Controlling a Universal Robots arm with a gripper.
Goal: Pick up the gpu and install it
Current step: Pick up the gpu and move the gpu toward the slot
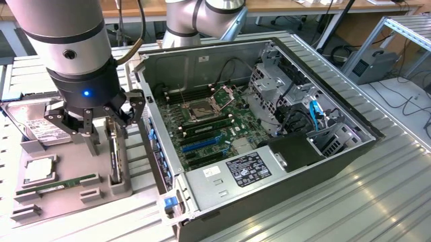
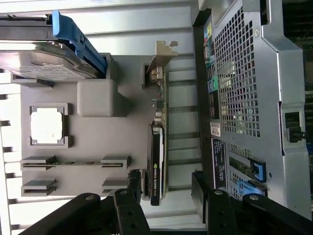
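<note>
End effector [image 2: 166, 185]: jaws apart, straddling gpu [image 2: 157, 147], which stands on edge in grey holder [image 2: 93, 142]. Likely risk: an off-centre close could tilt the card and jam it.

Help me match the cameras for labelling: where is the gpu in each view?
Exterior view: the gpu stands on edge in the grey holder, toward the exterior view's left, below the open gripper.
Wrist view: the gpu stands between the holder's block and the computer case, near the gripper.
Shared landmark: the square silver chip in its holder pocket.
</note>
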